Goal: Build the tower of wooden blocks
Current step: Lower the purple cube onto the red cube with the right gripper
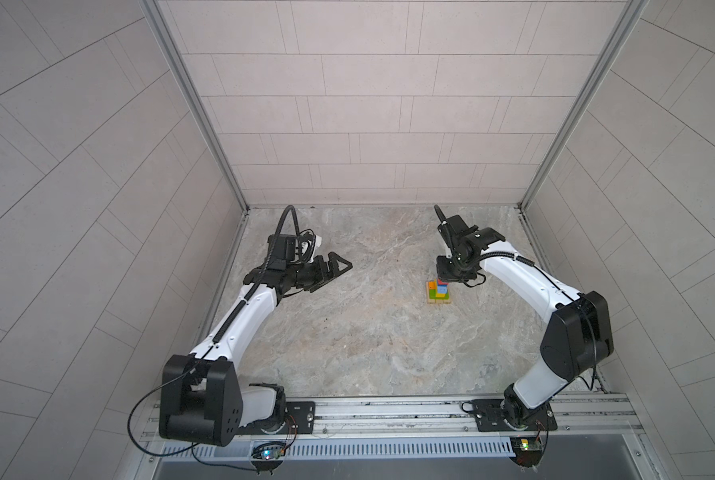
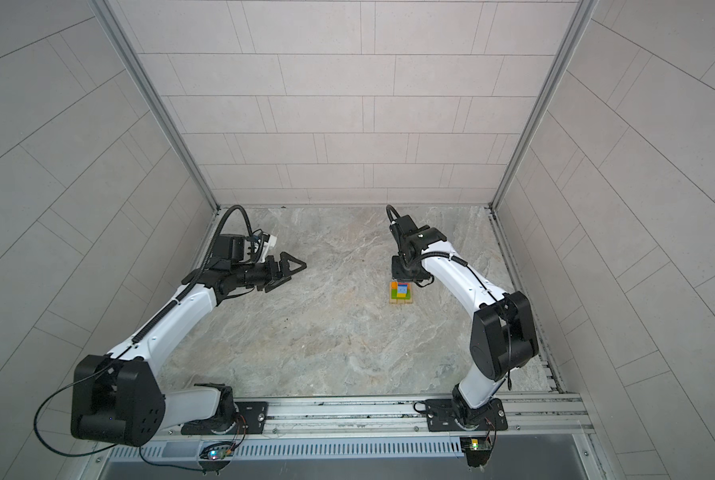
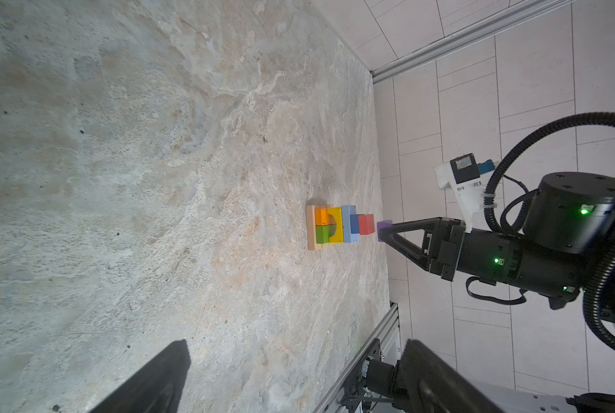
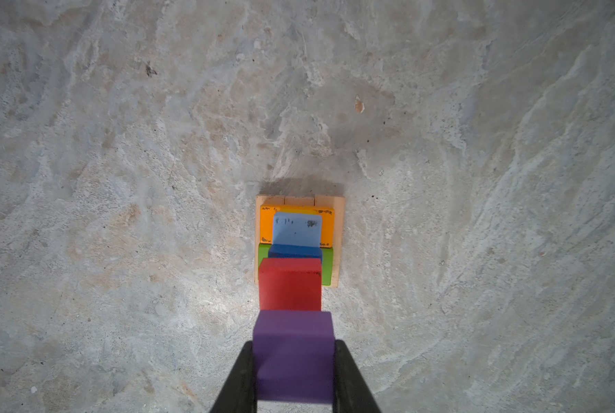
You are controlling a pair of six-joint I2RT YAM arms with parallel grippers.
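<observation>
Left wrist: tower sideways in the picture, long axis horizontal.

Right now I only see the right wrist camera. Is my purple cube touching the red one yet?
Observer: Not yet. From the side, in the left wrist view, the purple cube hangs just clear of the red cube; a small gap shows between them.
Operator: Okay! Where is my other arm? Could it bump the tower?
Observer: Unlikely, I think. In both top views the left gripper is open and empty, well off to the left of the tower.
</observation>
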